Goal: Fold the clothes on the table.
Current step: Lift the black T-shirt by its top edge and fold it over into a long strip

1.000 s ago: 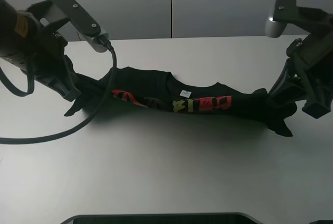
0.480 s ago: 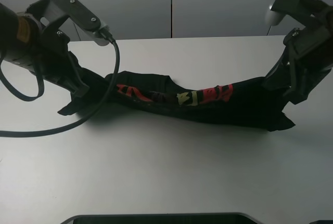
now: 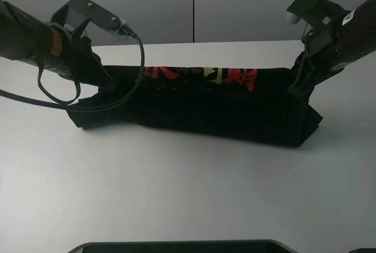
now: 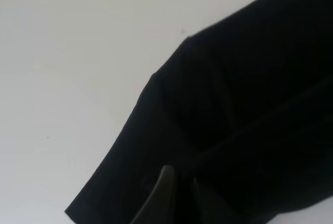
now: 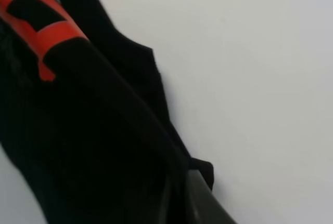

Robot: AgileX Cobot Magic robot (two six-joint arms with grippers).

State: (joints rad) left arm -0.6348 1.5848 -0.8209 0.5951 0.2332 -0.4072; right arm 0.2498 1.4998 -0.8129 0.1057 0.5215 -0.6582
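From the high camera, the black T-shirt [image 3: 217, 109] hangs as a wide band over the far half of the table [image 3: 188, 194], its lower edge trailing on the top. The left gripper [image 3: 110, 85] and the right gripper [image 3: 296, 84] each pinch an upper corner. The left wrist view shows dark fingers [image 4: 158, 195] closed into black cloth. The right wrist view shows the same, near the red print [image 5: 47, 31]. The cloth looks light and limp, and it sags, so it is probably best held by its edges and kept taut.

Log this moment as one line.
left end effector: shut on T-shirt | right end effector: shut on T-shirt | T-shirt: stretched between them over table
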